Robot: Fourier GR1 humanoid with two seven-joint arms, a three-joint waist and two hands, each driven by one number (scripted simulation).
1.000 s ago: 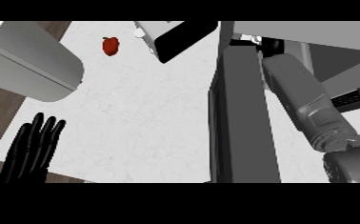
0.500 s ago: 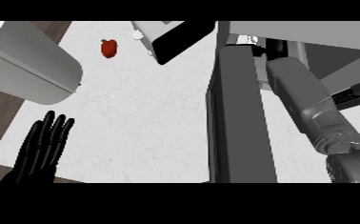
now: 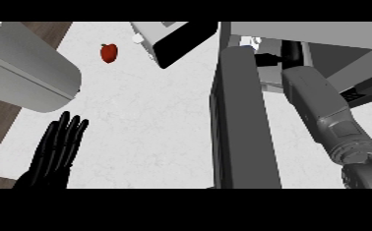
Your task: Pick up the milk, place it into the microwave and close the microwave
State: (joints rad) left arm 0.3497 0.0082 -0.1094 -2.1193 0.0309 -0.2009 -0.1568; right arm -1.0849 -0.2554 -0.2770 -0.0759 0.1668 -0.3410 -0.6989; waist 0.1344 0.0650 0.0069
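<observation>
The white marbled desk (image 3: 145, 127) spans the view, with a dark grey microwave door (image 3: 243, 127) standing open, edge-on, at centre right. The grey right forearm (image 3: 320, 107) runs up beside the door. Whether the black right hand (image 3: 292, 53) grips anything cannot be told. The black left hand (image 3: 58, 149) rests lower left, fingers straight and open. A small white patch, seemingly the milk carton (image 3: 251, 41), lies just beside the right hand.

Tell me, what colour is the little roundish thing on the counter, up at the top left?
The little roundish thing is red; the head view shows it best.
</observation>
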